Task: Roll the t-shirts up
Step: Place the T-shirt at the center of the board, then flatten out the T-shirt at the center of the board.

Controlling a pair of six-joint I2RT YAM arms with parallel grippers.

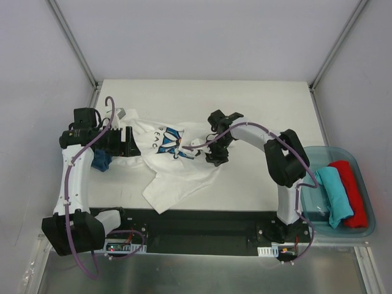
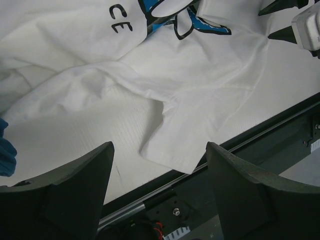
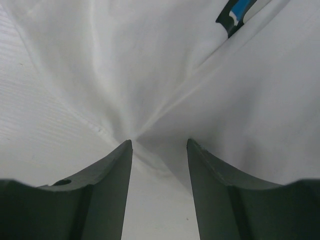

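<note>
A white t-shirt (image 1: 174, 165) with a blue and black print lies crumpled and spread in the middle of the table. My right gripper (image 1: 218, 159) is down at its right edge. In the right wrist view the gripper (image 3: 159, 141) is open, its fingers part way in on either side of a raised fold of the white cloth (image 3: 150, 65). My left gripper (image 1: 135, 142) hangs over the shirt's left side, wide open and empty (image 2: 159, 145), with the shirt's hem (image 2: 200, 85) ahead of it. A dark blue t-shirt (image 1: 101, 160) lies bunched beneath the left arm.
A translucent bin (image 1: 324, 149) at the right edge holds a rolled teal t-shirt (image 1: 334, 196) and a rolled red t-shirt (image 1: 354, 193). The black base rail (image 1: 202, 220) runs along the table's near edge, close to the shirt's hem.
</note>
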